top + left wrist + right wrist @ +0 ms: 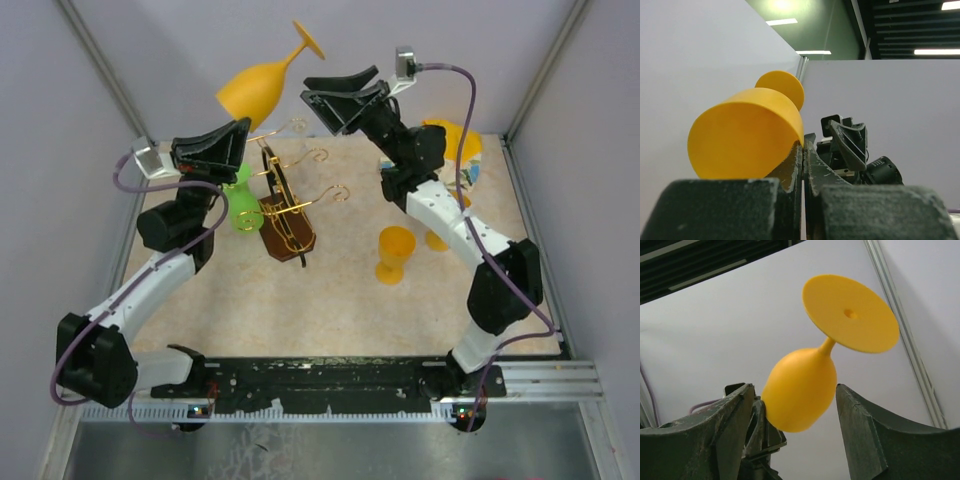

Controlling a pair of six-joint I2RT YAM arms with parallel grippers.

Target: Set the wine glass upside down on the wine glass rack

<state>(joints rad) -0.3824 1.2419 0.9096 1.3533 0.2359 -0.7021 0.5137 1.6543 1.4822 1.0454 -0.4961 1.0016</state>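
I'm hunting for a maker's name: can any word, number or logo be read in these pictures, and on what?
None can be read.
The orange wine glass and the wine glass rack show no lettering.
The yellow object at the back right has bluish marks, too blurred to read.

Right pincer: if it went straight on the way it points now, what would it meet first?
The right pincer would likely meet the orange wine glass first. Its bowl sits between the open fingers, held up by the left pincer. Depth is unclear.
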